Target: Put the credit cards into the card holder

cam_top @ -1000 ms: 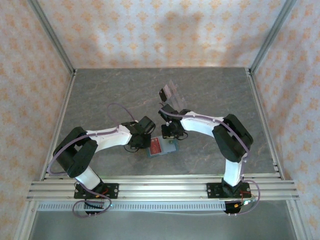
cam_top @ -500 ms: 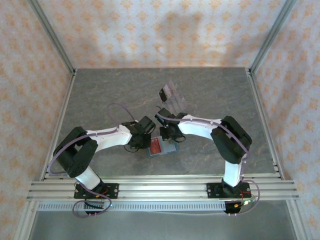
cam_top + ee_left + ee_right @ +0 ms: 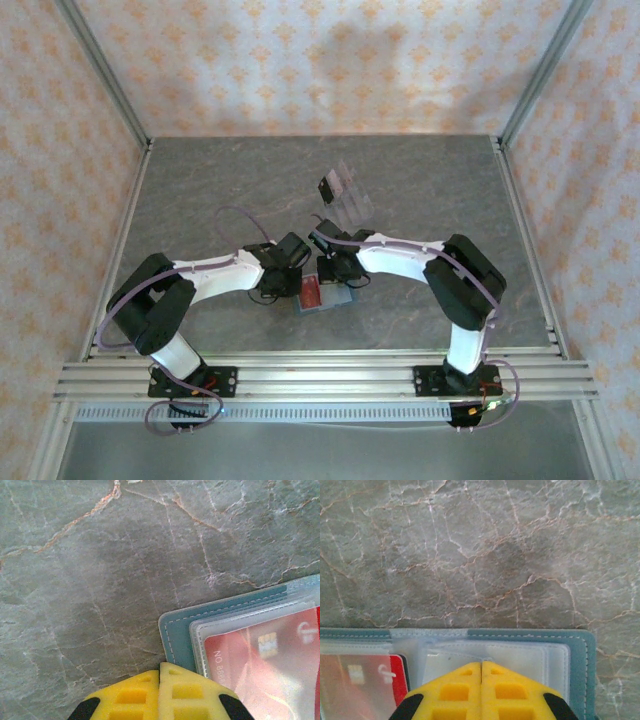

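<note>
The right tool (image 3: pixel 481 672) had its two yellow fingers pressed flat together, tips on the clear sleeve (image 3: pixel 525 655) of the right-hand leaf of the open card holder (image 3: pixel 581 647). A thin edge of plastic showed at the tips, but whether it was nipped between them could not be told. The left tool (image 3: pixel 160 680) was likewise fully closed, with nothing visibly held, its tips just at the outer left corner of the card holder. The holder lay flat on the table (image 3: pixel 100 555) between the two tools, its lighter inside facing up. A red card (image 3: pixel 262 667) sat under the clear sleeve of its left leaf. The step looked like working at a pocket. It would go best with the left tool bearing down on that corner so the holder could not slide, and the right tool moving low and gently along the pocket mouth, since the thin plastic would buckle easily. Beyond the holder's far edge stood a clear tray (image 3: pixel 352 205) with a dark card (image 3: pixel 327 186) at its left end. Counted: two tools, one card holder, one tray, one red card, one dark card. A dark sliver beside the red card may have been another.
</note>
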Robot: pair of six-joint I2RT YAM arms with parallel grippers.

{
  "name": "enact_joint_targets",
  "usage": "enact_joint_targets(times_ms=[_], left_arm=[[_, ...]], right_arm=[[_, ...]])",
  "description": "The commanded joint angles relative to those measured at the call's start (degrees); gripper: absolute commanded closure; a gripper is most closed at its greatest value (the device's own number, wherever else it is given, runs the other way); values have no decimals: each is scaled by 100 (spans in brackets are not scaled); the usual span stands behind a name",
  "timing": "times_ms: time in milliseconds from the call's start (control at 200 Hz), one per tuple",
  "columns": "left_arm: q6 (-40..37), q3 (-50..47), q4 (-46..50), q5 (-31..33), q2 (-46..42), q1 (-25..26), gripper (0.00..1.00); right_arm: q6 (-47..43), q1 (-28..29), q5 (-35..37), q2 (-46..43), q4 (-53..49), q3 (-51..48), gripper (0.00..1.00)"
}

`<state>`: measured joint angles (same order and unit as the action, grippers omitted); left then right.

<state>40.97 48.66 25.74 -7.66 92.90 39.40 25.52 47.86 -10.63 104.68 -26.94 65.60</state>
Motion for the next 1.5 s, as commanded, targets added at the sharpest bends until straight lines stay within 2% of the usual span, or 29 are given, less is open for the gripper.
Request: enact_joint_targets(times_ms=[0,75,210,485,911,1216,1496], left_arm=[[146,-178,-849,-324,509,138,100],[181,-194,-876,-324,510,138,100],[218,-201,-910,-342,492,138,100],[332,-248,-1017,-359,492,138,100],[402,-314,-1109,-376,492,138,100],[446,-316,-1159,-398,527,138,100],[442,-332,-1142,-389,460,138,100]], right_arm=[[69,16,-172,-174,-596,269,100],[76,-37,-201,-220,-672,403,100],[199,-66,-681,-160,-523,479,100],[881,-92,-1513,-166,274,146,100],[1844,-285,-2277,-332,1606,-530,70],[2186,-340,-2577,-733,1861,-735,63],[2335,-322,-2690,-524,2014,-961,63]])
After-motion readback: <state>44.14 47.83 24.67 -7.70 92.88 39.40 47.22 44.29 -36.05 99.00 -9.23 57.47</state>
